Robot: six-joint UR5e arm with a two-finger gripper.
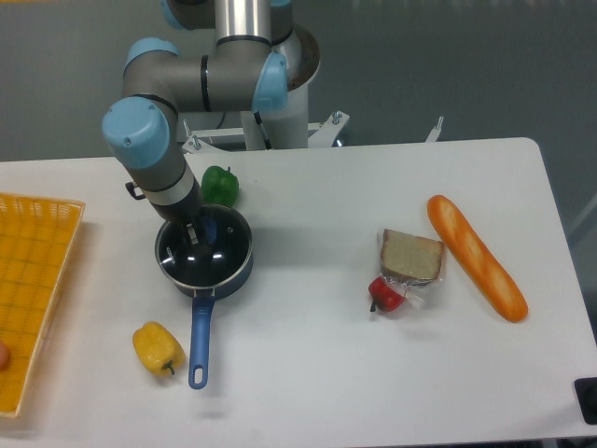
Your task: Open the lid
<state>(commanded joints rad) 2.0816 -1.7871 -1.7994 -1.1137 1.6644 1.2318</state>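
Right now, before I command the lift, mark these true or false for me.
1. The lid sits on the saucepan. True.
2. The end effector is over the lid. True.
3. The green pepper is in the yellow basket. False: it lies on the table behind the saucepan.
4. The yellow pepper lies left of the saucepan handle. True.
5. The baguette touches the saucepan. False: it lies far to the right.
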